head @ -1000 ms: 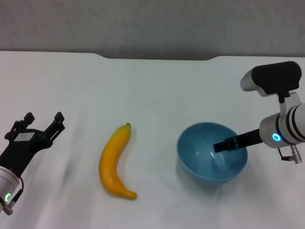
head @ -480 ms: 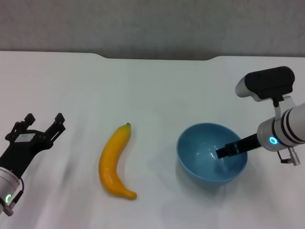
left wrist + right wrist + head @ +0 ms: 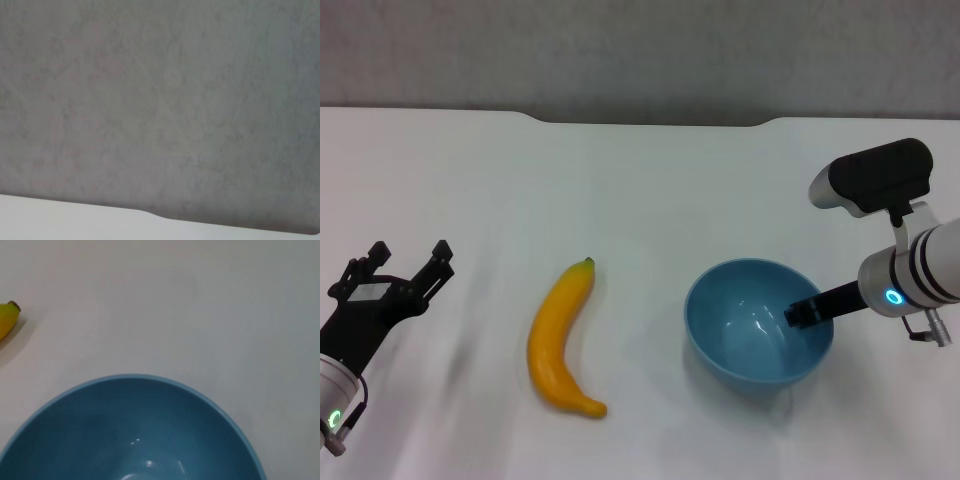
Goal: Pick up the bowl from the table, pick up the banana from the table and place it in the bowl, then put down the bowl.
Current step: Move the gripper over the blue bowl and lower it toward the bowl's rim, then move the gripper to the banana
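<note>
1. White matte counter (image 3: 650, 190) carried the task's things; a shallow notch showed in its far edge, with a grey wall (image 3: 160, 100) behind.
2. Light-blue bowl (image 3: 758, 322) sat on the counter toward the robot's right, mouth up, nothing lying inside it.
3. Right gripper (image 3: 807, 309) reached in from the right side. One dark finger crossed over the bowl's right rim and lay against the inside wall. The other finger was hidden, so it could not be told whether the jaws were open or clamped on the rim.
4. Right wrist view showed the bowl (image 3: 132, 432) filling the near part of the picture, its rim an even arc, with bare counter (image 3: 200, 305) past it. None of the arm's own fingers appeared there.
5. Banana (image 3: 561, 338) lay flat on the counter, left of the bowl and apart from it, with clear counter between them. Its dark stem tip pointed toward the far edge; the curve bowed toward the robot's left.
6. Only the stem end of the banana (image 3: 7, 317) showed at the edge of the right wrist view.
7. Left gripper (image 3: 408, 266) hung at the near left, well apart from the banana, touching nothing. Its jaws stood spread wide, both black fingers pointing away from the robot.
8. Left wrist view showed only the wall and a strip of the counter's (image 3: 60, 220) far edge.
</note>
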